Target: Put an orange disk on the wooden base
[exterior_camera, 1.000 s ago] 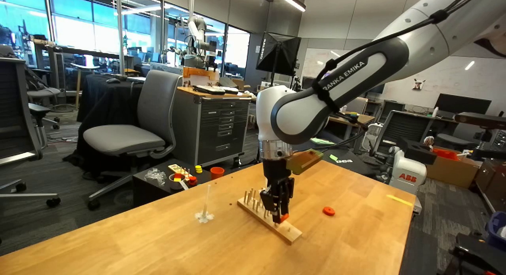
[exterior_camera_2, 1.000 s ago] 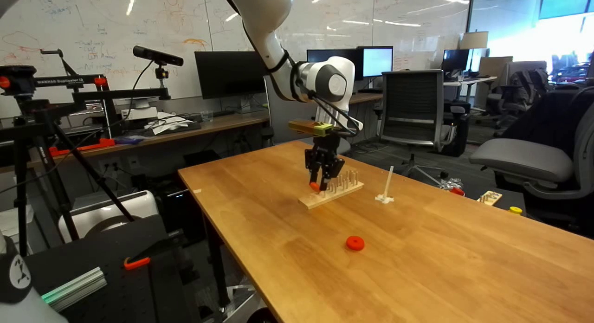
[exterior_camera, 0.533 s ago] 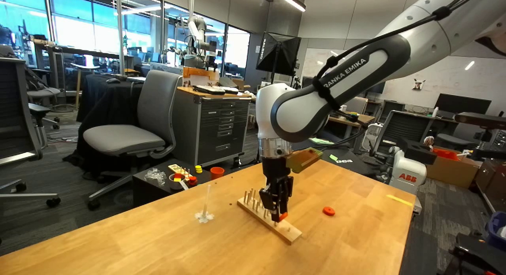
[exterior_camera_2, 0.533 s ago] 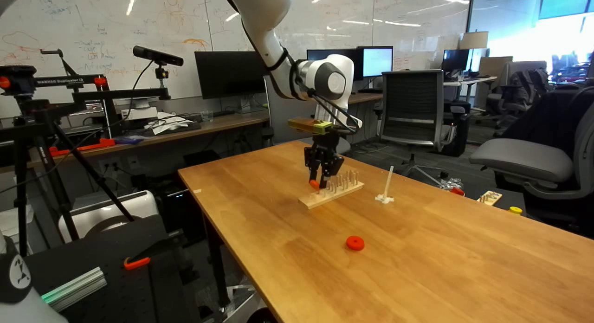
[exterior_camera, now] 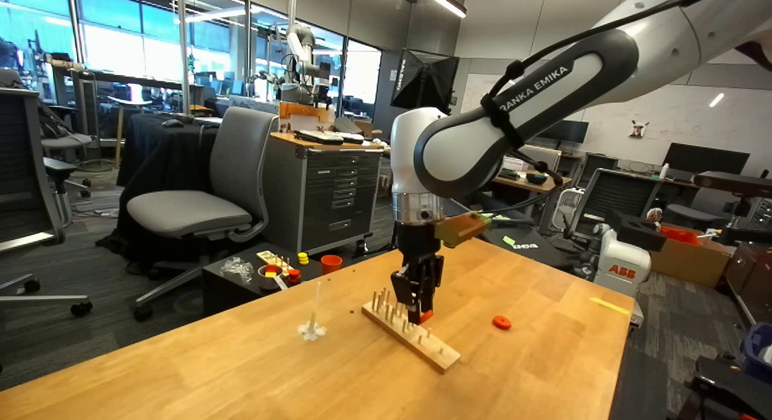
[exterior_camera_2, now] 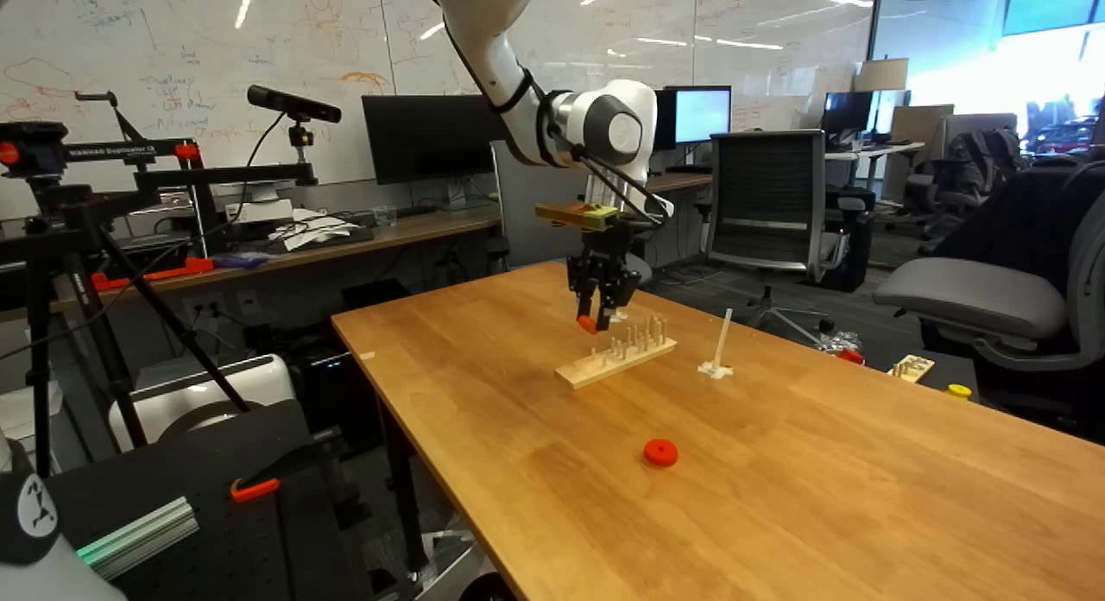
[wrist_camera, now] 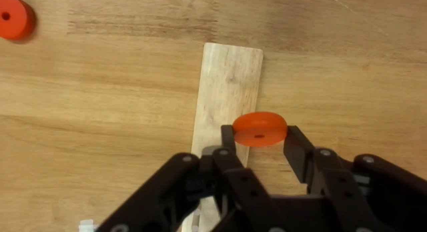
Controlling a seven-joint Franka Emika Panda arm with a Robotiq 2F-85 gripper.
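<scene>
My gripper (wrist_camera: pixel 260 133) is shut on an orange disk (wrist_camera: pixel 259 125), gripped by its rim between the fingertips. In both exterior views the gripper (exterior_camera: pixel 420 317) (exterior_camera_2: pixel 594 323) holds the disk (exterior_camera: pixel 427 316) (exterior_camera_2: pixel 587 325) in the air, apart from the wooden base. The disk looks tilted. The wooden base (exterior_camera: pixel 435 352) (exterior_camera_2: pixel 583 374) is a long light board on the table with rows of pegs, short at one end and taller at the other. In the wrist view the base (wrist_camera: pixel 230 68) runs below and to the left of the disk; the fingers hide part of it.
Another orange-red disk (exterior_camera: pixel 502 323) (exterior_camera_2: pixel 660 452) lies flat on the table, also at the wrist view's upper left (wrist_camera: pixel 13 17). A thin upright stick (exterior_camera: pixel 315 308) (exterior_camera_2: pixel 722 342) on a whitish foot stands near the base's tall-peg side.
My gripper has risen from low over the short-peg end of the base, with the disk still held. It has also shifted slightly toward the taller pegs. The base and the other disk have not moved.
</scene>
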